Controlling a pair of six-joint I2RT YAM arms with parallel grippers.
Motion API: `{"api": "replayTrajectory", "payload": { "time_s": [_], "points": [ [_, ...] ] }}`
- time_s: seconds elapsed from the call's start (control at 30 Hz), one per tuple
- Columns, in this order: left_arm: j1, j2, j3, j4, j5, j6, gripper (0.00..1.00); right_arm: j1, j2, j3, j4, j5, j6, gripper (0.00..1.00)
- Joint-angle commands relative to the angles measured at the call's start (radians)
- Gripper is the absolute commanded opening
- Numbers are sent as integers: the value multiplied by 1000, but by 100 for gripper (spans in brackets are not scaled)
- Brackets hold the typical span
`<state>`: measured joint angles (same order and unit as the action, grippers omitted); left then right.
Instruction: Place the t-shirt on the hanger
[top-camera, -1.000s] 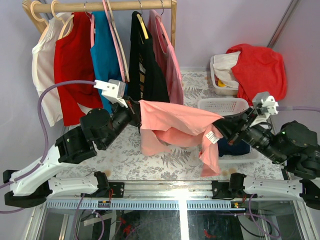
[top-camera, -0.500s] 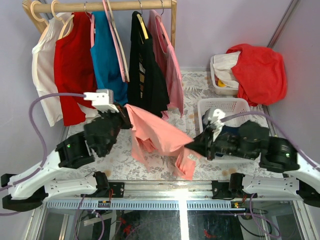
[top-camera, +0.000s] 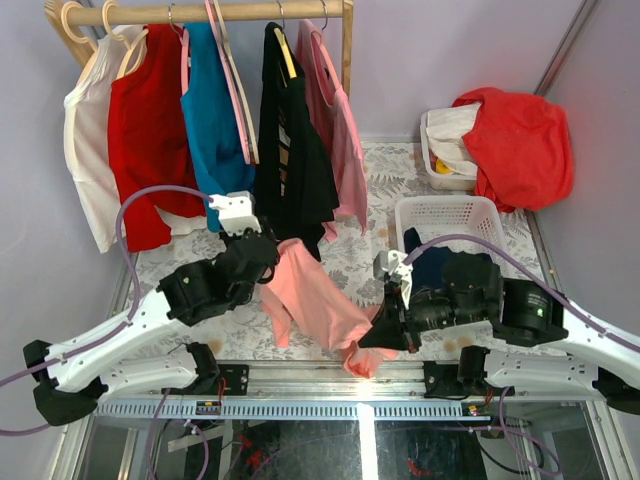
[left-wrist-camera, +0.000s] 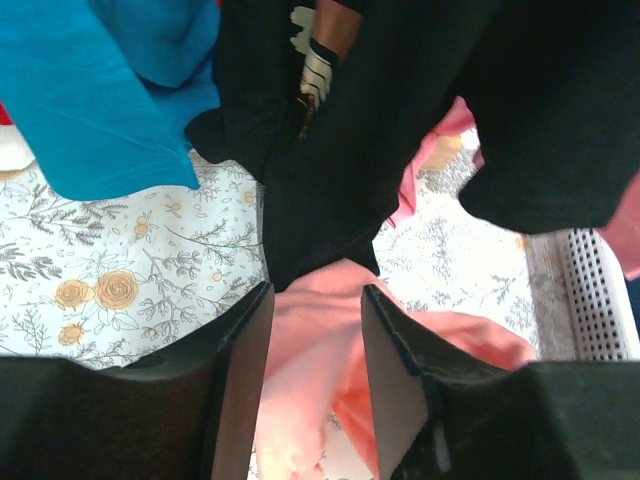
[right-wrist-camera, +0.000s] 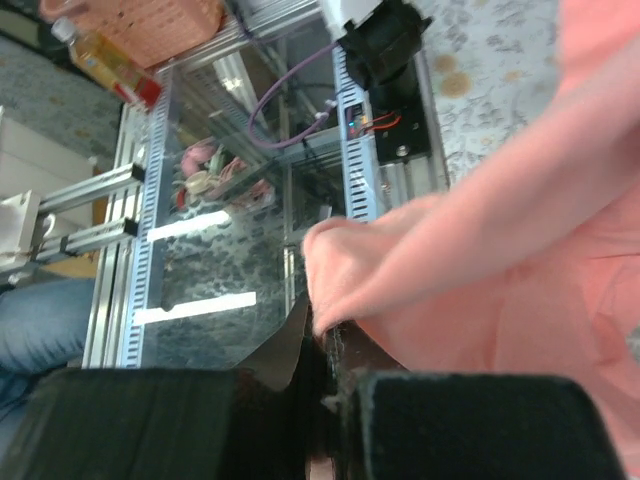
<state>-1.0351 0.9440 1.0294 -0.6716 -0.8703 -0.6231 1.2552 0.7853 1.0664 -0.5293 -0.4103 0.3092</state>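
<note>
One fixed view overhead, two close views from the wrists.

The top camera looks down from above and behind the arm bases, taking in the whole table (top-camera: 395, 165) up to the clothes rail (top-camera: 200, 12) beyond its far edge. The left wrist camera sits close behind the left gripper (left-wrist-camera: 316, 295), facing the far edge and the hanging black garment (left-wrist-camera: 420, 120). The right wrist camera, close behind the right gripper (right-wrist-camera: 320, 340), faces the table's near edge and its metal frame (right-wrist-camera: 355, 150). All three show the t-shirt (top-camera: 310, 300).

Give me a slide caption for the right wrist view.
Right gripper pinching an edge of the salmon t-shirt.
</note>
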Motion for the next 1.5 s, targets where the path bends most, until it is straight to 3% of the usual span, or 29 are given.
{"api": "replayTrajectory", "payload": {
  "time_s": [0.0,0.2,0.47,0.6,0.73,1.07,1.3,1.37,1.43,1.47],
  "points": [
    [78,11,-3,-18,53,-7,48,9,70,136,-134,177,41,0],
    [85,-66,-30,-26,144,-51,68,9,162,139,-214,351,61,0],
    [36,-193,-106,181,495,94,63,-23,209,200,-274,450,53,0],
    [7,-255,-200,325,697,149,69,-125,230,211,-269,369,24,0],
    [-26,-214,-237,381,814,148,70,-188,243,207,-247,318,4,0],
    [-201,-114,-259,492,736,156,74,-228,281,214,-229,289,-11,0],
    [-248,-28,-261,521,655,161,74,-239,274,207,-203,250,-9,0],
    [-254,-2,-258,533,624,161,68,-240,269,207,-198,242,-10,0],
    [-254,21,-240,521,594,164,41,-240,262,202,-199,235,-10,0],
    [-254,33,-225,501,575,165,21,-240,256,200,-199,232,-9,0]
  ]
}}
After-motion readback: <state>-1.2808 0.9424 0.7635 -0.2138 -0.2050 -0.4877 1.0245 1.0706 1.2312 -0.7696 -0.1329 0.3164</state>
